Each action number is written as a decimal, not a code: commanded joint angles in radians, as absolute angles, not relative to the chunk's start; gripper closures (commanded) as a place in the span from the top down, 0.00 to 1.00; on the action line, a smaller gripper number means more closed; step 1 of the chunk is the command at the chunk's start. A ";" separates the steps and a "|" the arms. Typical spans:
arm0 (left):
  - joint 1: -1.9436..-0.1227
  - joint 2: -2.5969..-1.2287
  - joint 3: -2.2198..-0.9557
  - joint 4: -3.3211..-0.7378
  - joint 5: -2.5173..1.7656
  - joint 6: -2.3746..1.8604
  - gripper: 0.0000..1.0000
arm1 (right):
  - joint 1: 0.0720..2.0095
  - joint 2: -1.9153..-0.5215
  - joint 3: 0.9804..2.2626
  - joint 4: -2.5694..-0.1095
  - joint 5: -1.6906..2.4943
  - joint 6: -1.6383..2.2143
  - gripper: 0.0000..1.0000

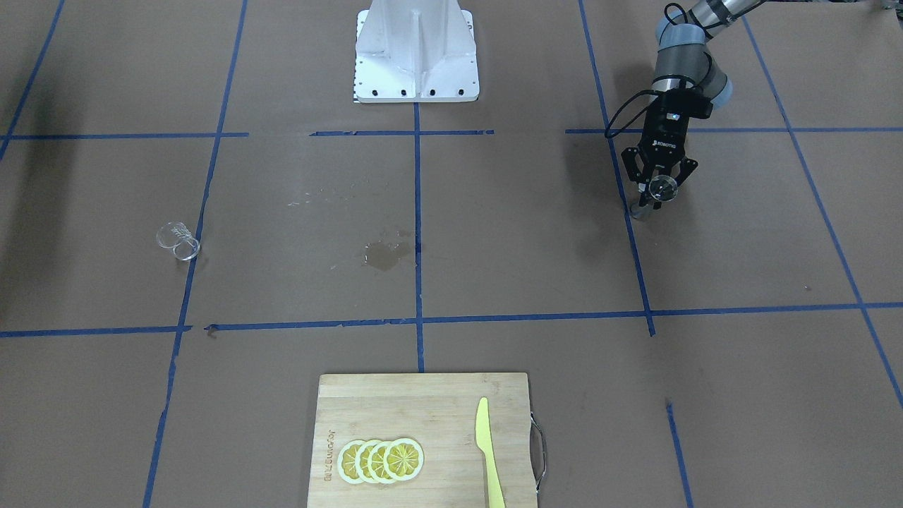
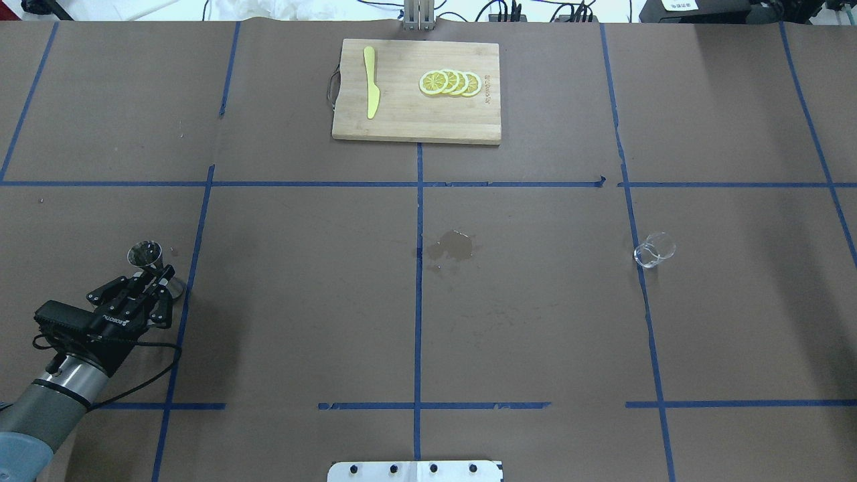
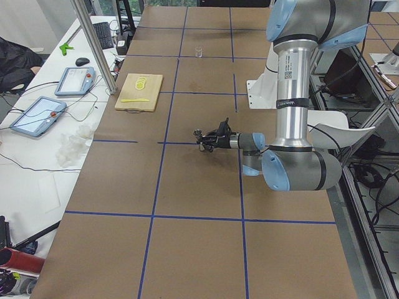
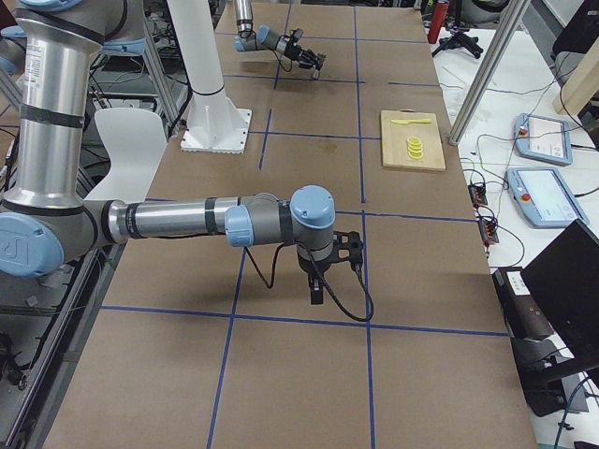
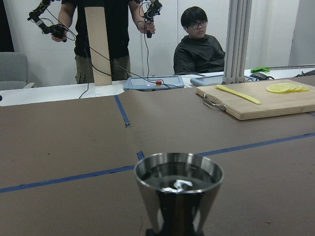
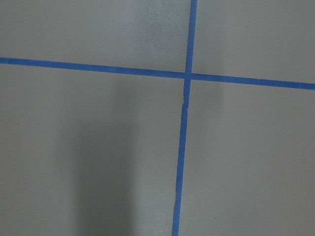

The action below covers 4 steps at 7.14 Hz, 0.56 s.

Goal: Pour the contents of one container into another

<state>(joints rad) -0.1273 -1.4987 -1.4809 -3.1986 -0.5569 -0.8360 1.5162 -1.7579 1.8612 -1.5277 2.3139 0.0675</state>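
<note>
brown paper table (image 2: pixel 301 301), wet patch (image 2: pixel 454 245) mid | left gripper (image 2: pixel 163 274) clamped on jigger (image 2: pixel 145 254) waist, upright | cup (image 2: pixel 654 250) well apart, right | right gripper (image 4: pixel 317 292) fingers: can't tell | we'd hold jigger level, fetch cup

Mirror-polished steel on the jigger (image 5: pixel 178 196), clear smooth glass on the cup (image 2: pixel 654 250), pale matt wood on the cutting board (image 2: pixel 408 117), glossy plastic on the knife (image 2: pixel 370 90), matt brown paper over the table (image 2: pixel 535 321).
</note>
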 commanded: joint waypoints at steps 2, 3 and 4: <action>-0.127 -1.499 -1.471 -3.226 -0.554 -0.838 0.11 | 1.517 -1.758 1.862 -1.528 2.313 0.067 1.00; -0.127 -1.499 -1.471 -3.227 -0.552 -0.838 0.07 | 1.516 -1.758 1.862 -1.526 2.313 0.067 1.00; -0.127 -1.502 -1.474 -3.229 -0.551 -0.838 0.03 | 1.517 -1.758 1.862 -1.526 2.313 0.067 1.00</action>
